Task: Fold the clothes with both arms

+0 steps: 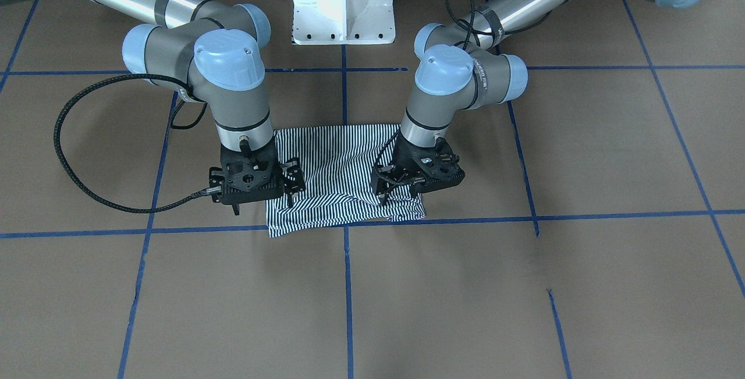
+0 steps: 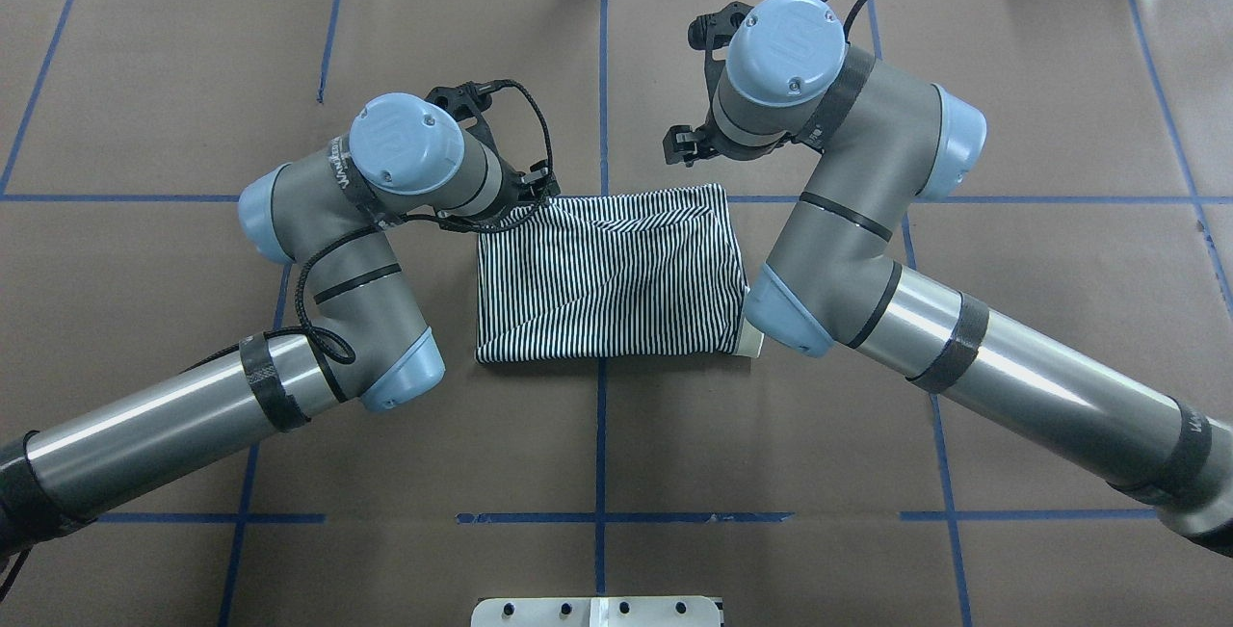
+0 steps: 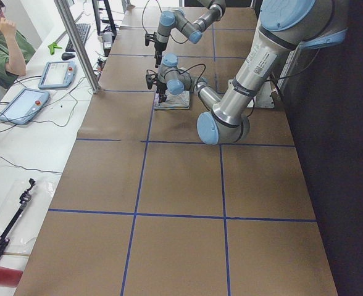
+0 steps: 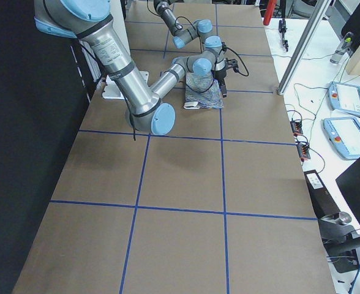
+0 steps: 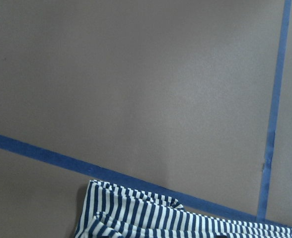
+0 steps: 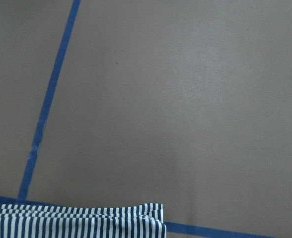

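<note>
The striped polo shirt (image 2: 607, 280) lies folded into a rectangle on the table's middle, with a bit of cream collar (image 2: 752, 344) showing at its near right corner. My left gripper (image 1: 389, 191) is low over the shirt's far left corner, where the cloth is wrinkled (image 1: 401, 207). My right gripper (image 1: 289, 181) is well above the far right corner. Both grippers are open, but I cannot tell if either is closing. Both wrist views show only the shirt's far edge (image 5: 185, 223) (image 6: 76, 220) flat on the table.
The brown table (image 2: 607, 473) is marked with blue tape lines (image 1: 465, 219). The white pedestal base (image 1: 343, 6) stands between the arms. A person (image 3: 5, 46) sits beyond the table's far edge beside tablets (image 3: 22, 105) and cables.
</note>
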`<state>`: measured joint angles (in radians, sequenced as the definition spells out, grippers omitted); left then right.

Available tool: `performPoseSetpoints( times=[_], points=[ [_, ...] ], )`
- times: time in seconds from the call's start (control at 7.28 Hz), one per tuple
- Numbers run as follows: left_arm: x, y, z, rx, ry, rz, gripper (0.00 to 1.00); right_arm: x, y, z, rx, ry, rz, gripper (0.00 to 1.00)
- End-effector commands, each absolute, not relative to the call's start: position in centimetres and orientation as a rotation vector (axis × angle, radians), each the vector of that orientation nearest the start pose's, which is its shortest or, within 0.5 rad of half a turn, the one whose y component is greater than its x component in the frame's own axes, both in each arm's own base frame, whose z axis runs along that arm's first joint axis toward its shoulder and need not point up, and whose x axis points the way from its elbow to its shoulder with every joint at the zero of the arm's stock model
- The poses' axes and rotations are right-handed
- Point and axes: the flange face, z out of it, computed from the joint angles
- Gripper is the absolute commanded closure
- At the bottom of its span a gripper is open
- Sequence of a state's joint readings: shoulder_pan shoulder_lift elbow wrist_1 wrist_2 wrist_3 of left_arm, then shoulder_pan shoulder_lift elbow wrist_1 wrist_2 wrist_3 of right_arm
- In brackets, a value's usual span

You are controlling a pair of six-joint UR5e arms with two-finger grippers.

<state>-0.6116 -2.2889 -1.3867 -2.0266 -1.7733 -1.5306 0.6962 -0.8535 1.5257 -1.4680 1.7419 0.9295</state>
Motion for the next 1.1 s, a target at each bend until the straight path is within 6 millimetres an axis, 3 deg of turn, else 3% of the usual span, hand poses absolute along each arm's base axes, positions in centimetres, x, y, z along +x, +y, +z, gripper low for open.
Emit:
performPoseSetpoints(
  times=[0.0,0.27,0.96],
  points=[
    [55.4,-52.4,25.3,0.142,1.005,-0.418,0.52,-48.2,-55.5,23.9,0.352,-0.706,-0.014,0.00],
    [55.6,-52.6,25.8,0.148,1.015,-0.414,1.00,-48.2,-55.5,24.0,0.351,-0.705,-0.013,0.00],
    [54.7,-53.6,27.5,0.213,0.975,-0.373,1.00,-48.2,-55.5,24.0,0.351,-0.705,-0.013,0.00]
  ],
)
